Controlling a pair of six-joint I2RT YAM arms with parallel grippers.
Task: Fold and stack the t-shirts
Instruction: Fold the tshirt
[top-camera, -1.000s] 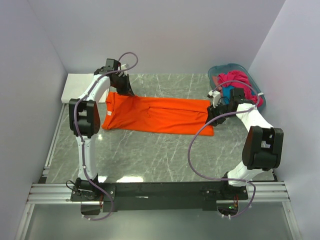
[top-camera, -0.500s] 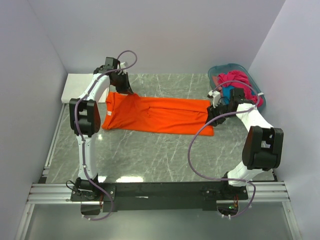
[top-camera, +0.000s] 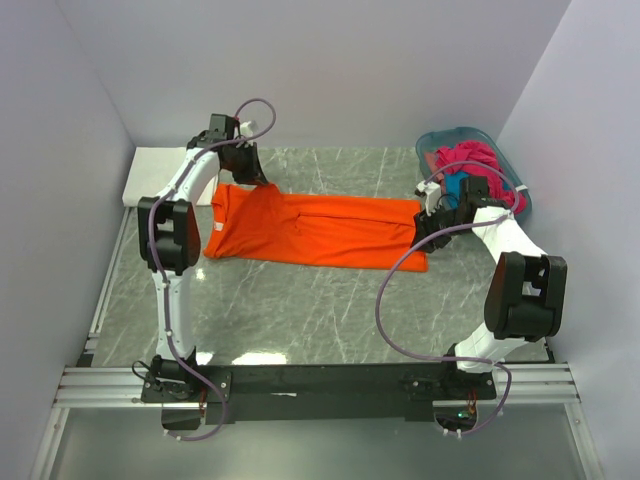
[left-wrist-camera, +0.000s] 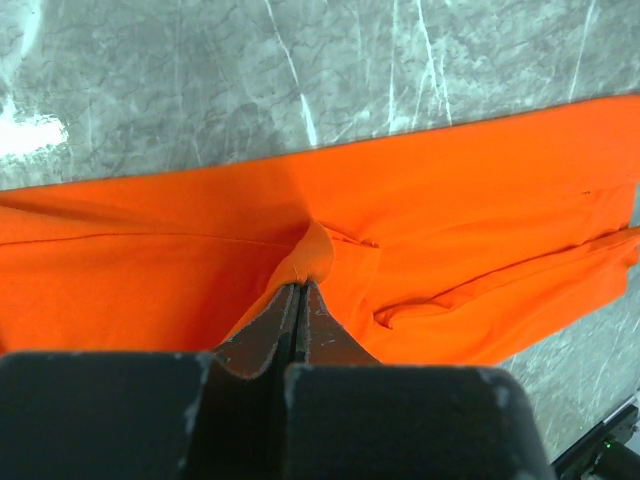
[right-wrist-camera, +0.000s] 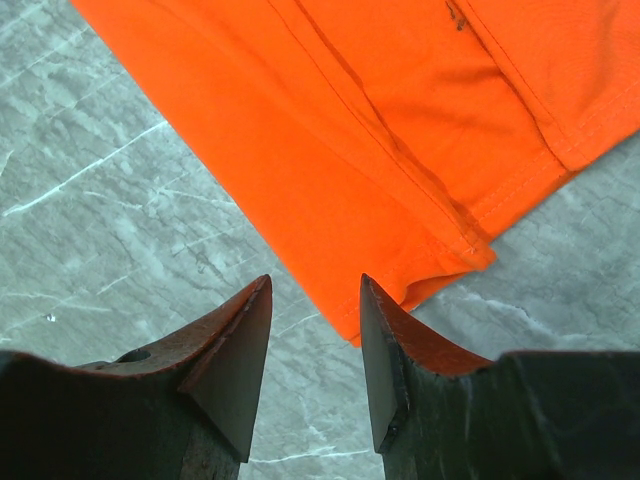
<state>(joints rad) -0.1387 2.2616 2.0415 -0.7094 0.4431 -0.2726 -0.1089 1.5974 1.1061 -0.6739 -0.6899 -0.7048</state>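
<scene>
Orange t-shirt (top-camera: 315, 230) is lying flat across the table (top-camera: 300, 310) | left gripper (left-wrist-camera: 300, 300) is pinching its far-left edge, jaws closed | right gripper (right-wrist-camera: 315, 350) is hovering over the right corner, jaws apart and empty | you're setting up the fold; next you're likely needing to grasp that corner.

left claw (left-wrist-camera: 300, 291) | edged slightly farther back | orange t-shirt (left-wrist-camera: 455, 215) edge tugged along

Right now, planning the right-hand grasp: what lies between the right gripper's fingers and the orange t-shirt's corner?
Only bare marble table. In the right wrist view, the right gripper's open fingers frame the orange t-shirt's corner, nothing else between.
</scene>
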